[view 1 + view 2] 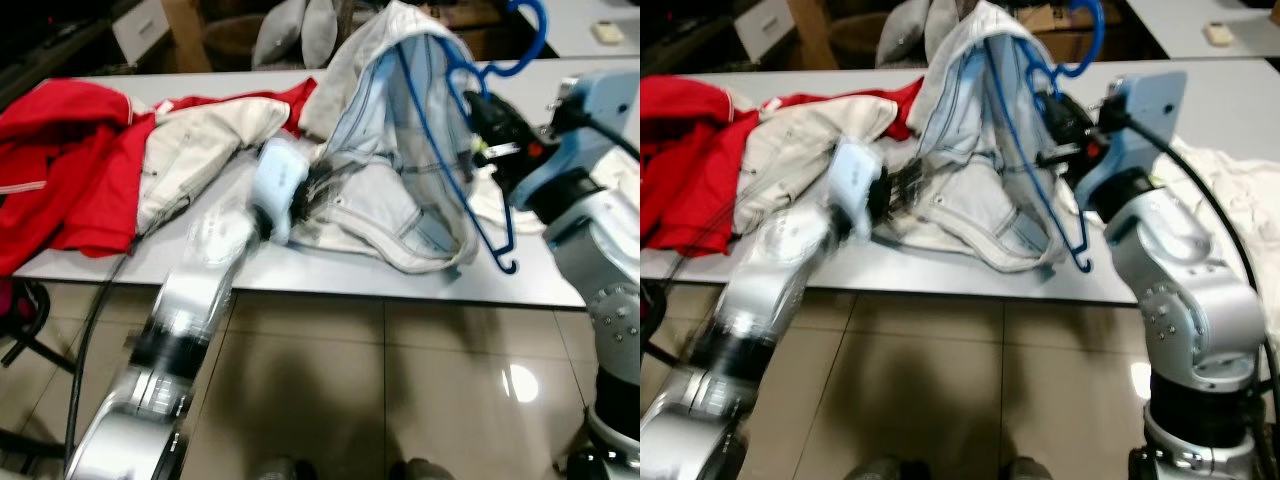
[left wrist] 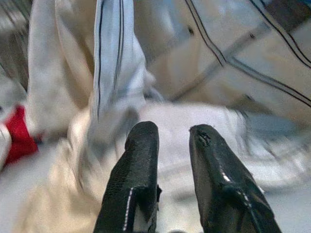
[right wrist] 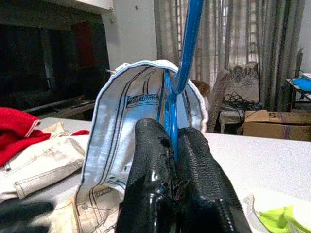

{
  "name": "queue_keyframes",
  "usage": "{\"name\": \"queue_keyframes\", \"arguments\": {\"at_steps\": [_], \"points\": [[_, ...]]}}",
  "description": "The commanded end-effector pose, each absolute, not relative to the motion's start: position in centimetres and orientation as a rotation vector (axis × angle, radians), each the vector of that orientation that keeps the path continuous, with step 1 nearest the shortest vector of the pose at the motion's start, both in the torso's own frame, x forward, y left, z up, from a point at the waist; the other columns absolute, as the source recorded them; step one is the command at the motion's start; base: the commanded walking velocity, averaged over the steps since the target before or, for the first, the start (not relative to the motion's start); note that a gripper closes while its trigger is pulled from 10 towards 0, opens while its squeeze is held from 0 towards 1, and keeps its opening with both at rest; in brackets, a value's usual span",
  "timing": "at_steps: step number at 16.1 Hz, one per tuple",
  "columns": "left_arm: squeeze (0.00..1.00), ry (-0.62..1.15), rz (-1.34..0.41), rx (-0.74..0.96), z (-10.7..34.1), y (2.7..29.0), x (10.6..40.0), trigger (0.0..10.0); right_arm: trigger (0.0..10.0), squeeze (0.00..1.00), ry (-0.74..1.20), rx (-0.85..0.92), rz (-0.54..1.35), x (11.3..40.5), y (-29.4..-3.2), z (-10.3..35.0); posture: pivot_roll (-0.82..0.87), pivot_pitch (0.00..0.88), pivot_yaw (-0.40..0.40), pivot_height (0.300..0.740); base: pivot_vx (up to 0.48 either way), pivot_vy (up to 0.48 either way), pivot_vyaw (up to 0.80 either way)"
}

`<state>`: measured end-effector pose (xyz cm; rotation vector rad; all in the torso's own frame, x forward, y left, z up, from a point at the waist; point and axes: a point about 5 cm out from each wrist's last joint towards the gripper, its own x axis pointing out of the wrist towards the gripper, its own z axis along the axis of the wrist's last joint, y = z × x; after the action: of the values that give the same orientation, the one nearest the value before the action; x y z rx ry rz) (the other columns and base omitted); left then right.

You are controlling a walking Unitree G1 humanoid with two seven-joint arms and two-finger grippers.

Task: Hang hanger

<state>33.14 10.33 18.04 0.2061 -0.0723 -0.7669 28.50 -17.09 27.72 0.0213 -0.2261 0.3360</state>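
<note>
the right gripper (image 3: 171,160) pinches the thin, stiff blue hanger (image 1: 455,150) near its neck, raised over the white table (image 1: 330,275). the limp, light pale jacket (image 1: 400,190) draped on it will likely swing, so the neck looks the sound hold; the left gripper (image 2: 167,160), fingers apart, nears the hem.

hangers: 1 blue hanger (image 1: 470,150) | garments: 1 pale denim jacket (image 1: 400,190) on it, 1 cream jacket (image 1: 200,150), 1 red garment (image 1: 60,170) far left | tables: at least 2 tables | grippers: 2 — left gripper (image 2: 167,165), right gripper (image 3: 172,160)

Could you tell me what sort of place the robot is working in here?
Probably a home living room: curtains over windows, cushions, and a white table strewn with clothes above a tiled floor.
</note>
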Motion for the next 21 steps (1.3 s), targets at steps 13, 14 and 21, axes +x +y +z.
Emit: {"name": "queue_keyframes", "arguments": {"at_steps": [13, 14, 21], "points": [[1.00, -0.124, -0.536, -0.076, 19.9, 14.7, 25.6, 10.0, 10.0, 0.00, -0.506, 0.164, 0.549, 24.7, -18.1, 31.3, -0.14, 0.103, 0.111, 0.740, 0.000, 0.000, 0.80], [1.00, -0.121, -0.532, -0.086, 20.0, 14.6, 25.6, 10.0, 10.0, 0.00, -0.511, 0.160, 0.561, 24.5, -18.1, 31.4, -0.14, 0.103, 0.111, 0.740, 0.000, 0.000, 0.79], [1.00, -0.099, -0.522, -0.049, 19.7, 14.3, 25.6, 10.0, 10.0, 0.00, -0.454, 0.069, 0.600, 23.5, -18.0, 30.5, -0.14, 0.103, 0.114, 0.740, 0.000, 0.000, 0.79]]}}
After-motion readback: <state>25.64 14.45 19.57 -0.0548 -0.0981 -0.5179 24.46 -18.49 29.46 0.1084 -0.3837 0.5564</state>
